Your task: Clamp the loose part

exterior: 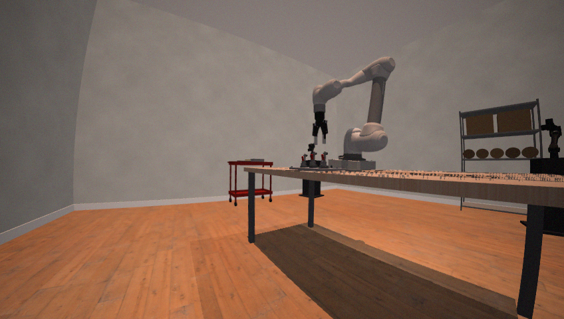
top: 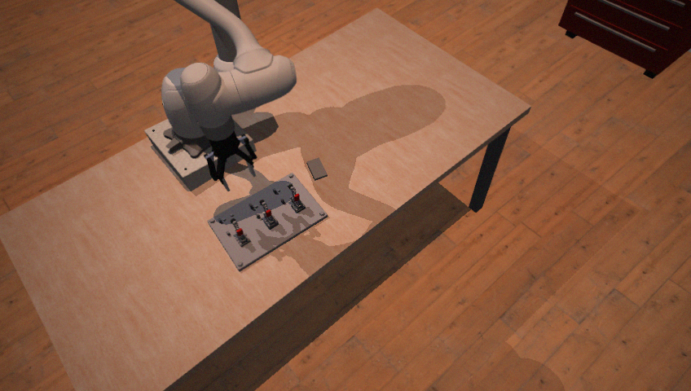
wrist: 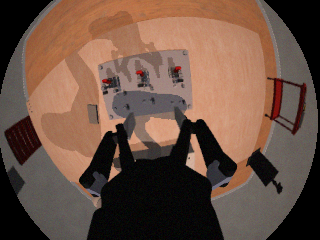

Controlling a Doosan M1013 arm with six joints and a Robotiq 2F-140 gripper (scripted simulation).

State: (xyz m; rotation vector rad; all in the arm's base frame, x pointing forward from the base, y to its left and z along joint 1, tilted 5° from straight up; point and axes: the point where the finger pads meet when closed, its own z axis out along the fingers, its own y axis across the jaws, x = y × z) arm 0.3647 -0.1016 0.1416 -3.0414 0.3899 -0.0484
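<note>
The loose part (top: 317,168) (wrist: 93,114) is a flat grey rectangular block. It lies on the table beside one end of the fixture plate (top: 314,207) (wrist: 165,57). Three clamps with red handle tips stand in a row on the plate: one (top: 239,233) (wrist: 107,81) at one end, one (top: 268,213) (wrist: 140,74) in the middle, one (top: 297,197) (wrist: 177,69) at the other end. No part shows in the nests; the pad layouts are too small to tell. My gripper (top: 239,180) (exterior: 320,141) (wrist: 154,115) is open and empty, above the plate's robot-side edge and away from the part.
The robot's base plate (top: 187,175) is on the table behind the fixture. The table's front edge runs past the fixture's clamp side. A red cart (exterior: 250,163) (wrist: 278,99) and a shelf rack (exterior: 500,133) stand away from the table.
</note>
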